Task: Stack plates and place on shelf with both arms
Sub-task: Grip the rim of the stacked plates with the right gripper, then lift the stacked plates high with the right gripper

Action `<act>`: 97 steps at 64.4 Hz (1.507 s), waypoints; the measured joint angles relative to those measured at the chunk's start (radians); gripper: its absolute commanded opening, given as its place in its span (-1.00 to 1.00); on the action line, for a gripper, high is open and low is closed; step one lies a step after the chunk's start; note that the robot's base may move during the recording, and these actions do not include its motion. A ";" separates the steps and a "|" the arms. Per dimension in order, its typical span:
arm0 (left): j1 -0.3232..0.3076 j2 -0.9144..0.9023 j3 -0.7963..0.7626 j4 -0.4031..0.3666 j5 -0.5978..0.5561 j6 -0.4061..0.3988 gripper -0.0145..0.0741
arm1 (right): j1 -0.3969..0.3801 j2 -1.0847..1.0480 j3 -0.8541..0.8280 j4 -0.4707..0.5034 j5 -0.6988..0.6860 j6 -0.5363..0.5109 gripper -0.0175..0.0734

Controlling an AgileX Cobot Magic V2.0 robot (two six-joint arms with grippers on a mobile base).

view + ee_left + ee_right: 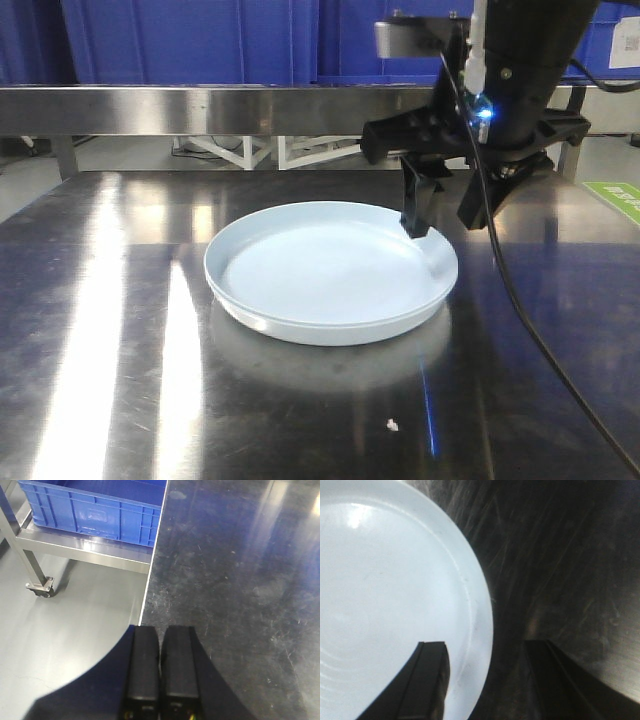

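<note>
One pale bluish-white plate lies flat near the middle of the table, a steel top that mirrors it. A faint line runs round its side wall, and it cannot be told whether a second plate is nested under it. In the right wrist view, faint concentric ridges show on its floor. The right gripper hangs over the table at the plate's far right rim with its jaws wide apart and straddling that rim. One finger reaches down inside the plate and the other stands outside it above bare steel. Whether the inner tip touches the plate cannot be told. A dark cable trails from this arm across the table's right side. A small white speck sits on the table toward its near edge. Behind the table's far side runs a steel rail with blue bins above it. The left gripper hovers over the table's edge, its fingers pressed together with nothing between them. Beyond that edge and lower than the table, a blue crate rests on a steel frame with a caster on the grey floor.
</note>
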 measured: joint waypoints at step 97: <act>0.000 0.000 0.000 0.000 0.000 0.000 -0.47 | -0.347 -0.823 0.450 -0.007 -0.335 -0.002 -0.49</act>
